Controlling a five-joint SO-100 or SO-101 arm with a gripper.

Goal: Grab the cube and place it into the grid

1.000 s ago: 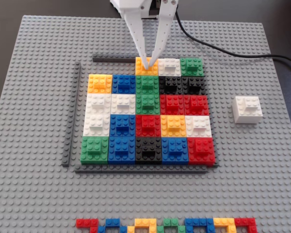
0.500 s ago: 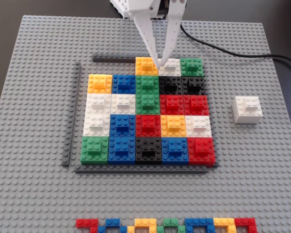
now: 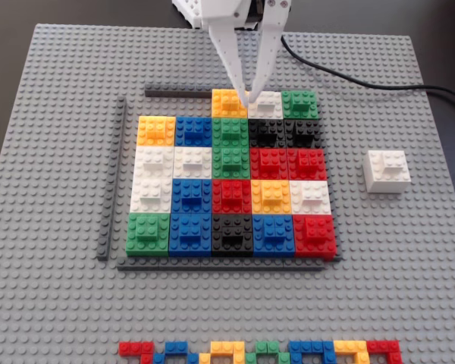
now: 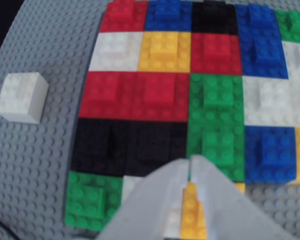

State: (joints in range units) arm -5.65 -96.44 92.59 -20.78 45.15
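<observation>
The white cube (image 3: 387, 171) sits alone on the grey baseplate, right of the grid; in the wrist view (image 4: 22, 97) it is at the left. The grid (image 3: 193, 227) is a patchwork of coloured blocks in the middle, and it fills most of the wrist view (image 4: 165, 50). My gripper (image 3: 249, 98) hangs over the grid's far row, its tips between the yellow block (image 3: 227, 101) and the white block (image 3: 267, 102). Its jaws are shut with the tips touching and nothing between them (image 4: 190, 162). The far row's left part is bare baseplate.
The grey studded baseplate (image 3: 61, 303) covers the table. A dark-grey strip (image 3: 114, 174) runs along the grid's left side. A zigzag row of small coloured bricks (image 3: 262, 351) lies at the near edge. A black cable (image 3: 364, 80) crosses the far right.
</observation>
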